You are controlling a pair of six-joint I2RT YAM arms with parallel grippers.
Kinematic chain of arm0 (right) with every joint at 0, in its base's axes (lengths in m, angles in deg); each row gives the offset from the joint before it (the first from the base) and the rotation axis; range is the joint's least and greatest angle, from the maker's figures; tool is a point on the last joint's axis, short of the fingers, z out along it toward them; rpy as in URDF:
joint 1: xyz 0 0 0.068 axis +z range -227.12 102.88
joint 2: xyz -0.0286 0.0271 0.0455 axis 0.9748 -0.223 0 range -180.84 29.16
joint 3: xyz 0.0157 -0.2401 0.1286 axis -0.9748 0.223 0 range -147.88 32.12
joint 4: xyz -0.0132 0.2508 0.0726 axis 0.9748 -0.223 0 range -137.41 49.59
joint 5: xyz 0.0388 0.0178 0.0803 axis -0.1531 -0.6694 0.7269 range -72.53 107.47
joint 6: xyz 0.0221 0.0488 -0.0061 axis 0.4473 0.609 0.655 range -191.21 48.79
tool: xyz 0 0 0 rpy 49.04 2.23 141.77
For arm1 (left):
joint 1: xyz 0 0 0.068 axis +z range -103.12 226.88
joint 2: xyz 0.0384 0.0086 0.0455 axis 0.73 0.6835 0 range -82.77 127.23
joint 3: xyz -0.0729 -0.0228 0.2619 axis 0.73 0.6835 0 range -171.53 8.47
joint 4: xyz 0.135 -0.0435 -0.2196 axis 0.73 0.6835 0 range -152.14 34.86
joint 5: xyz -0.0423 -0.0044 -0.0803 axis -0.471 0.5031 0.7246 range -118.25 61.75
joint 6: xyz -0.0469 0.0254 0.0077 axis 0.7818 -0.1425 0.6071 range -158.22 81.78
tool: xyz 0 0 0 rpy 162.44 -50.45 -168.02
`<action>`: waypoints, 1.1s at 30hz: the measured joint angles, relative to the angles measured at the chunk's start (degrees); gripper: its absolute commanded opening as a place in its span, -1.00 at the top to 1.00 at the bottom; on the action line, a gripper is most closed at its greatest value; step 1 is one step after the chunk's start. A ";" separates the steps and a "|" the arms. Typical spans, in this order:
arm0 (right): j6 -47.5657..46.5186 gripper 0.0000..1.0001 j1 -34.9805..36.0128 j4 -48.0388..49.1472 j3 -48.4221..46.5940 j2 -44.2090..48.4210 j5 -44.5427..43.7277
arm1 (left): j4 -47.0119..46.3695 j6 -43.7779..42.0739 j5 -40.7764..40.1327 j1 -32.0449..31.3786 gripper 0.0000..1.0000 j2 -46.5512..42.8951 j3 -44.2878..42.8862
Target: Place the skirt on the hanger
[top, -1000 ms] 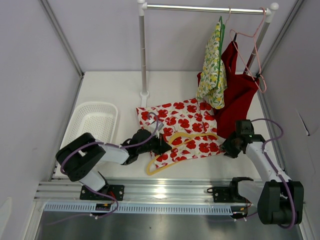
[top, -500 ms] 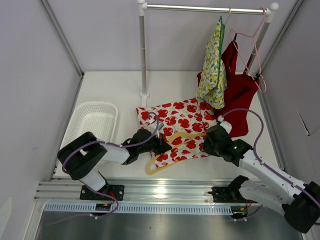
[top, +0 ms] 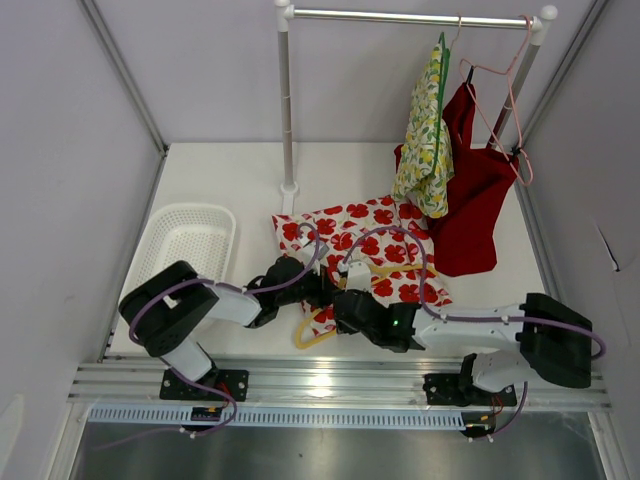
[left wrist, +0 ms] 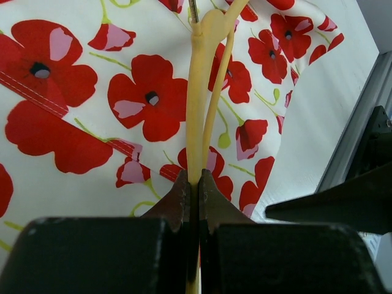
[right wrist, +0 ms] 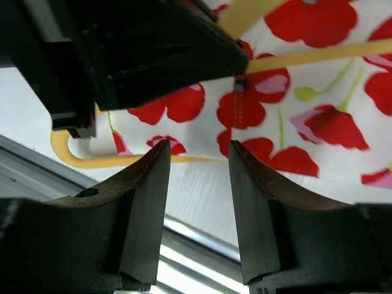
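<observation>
The skirt (top: 375,245), white with red poppies, lies flat on the table with the yellow hanger (top: 308,336) resting on its near left part. My left gripper (top: 322,290) is shut on the hanger's thin arm; the left wrist view shows the hanger (left wrist: 202,92) pinched between the jaws of the left gripper (left wrist: 195,180) over the skirt (left wrist: 92,122). My right gripper (top: 347,306) has reached across to just beside the left one. In the right wrist view the right gripper (right wrist: 199,153) stands open with nothing between its fingers, above the skirt's near hem (right wrist: 318,122) and the hanger (right wrist: 306,56).
A white basket (top: 190,240) sits at the left. A clothes rack (top: 287,110) stands at the back, its rod (top: 410,16) carrying a yellow floral garment (top: 425,140), a red dress (top: 475,190) and a pink hanger (top: 515,90). A metal rail (top: 330,385) runs along the near edge.
My right arm has swung from the table's right side leftward along the skirt's near edge to beside the left gripper, jaws slightly wider. The left gripper has stayed put on the hanger.
</observation>
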 measured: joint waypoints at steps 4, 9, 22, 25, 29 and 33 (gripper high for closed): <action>-2.32 0.07 2.80 4.98 -1.40 -5.22 -1.95 | -0.68 0.02 0.15 0.02 1.00 0.55 0.00; -4.90 0.07 6.27 9.90 -3.26 -9.70 -3.82 | -1.05 0.02 0.26 0.07 1.00 0.87 0.00; -6.10 0.13 10.08 12.07 -3.89 -16.09 -6.01 | -1.62 0.04 0.57 0.17 1.00 1.42 0.00; -6.10 0.14 10.25 12.04 -4.17 -17.14 -6.36 | -1.62 0.04 0.57 0.17 1.00 1.46 -0.02; -6.32 0.62 10.32 11.58 -4.46 -17.53 -7.06 | -1.60 0.04 0.59 0.22 1.00 1.57 -0.09; -6.34 0.85 10.43 10.32 -5.60 -17.53 -8.07 | -1.57 0.02 0.63 0.22 1.00 1.68 -0.26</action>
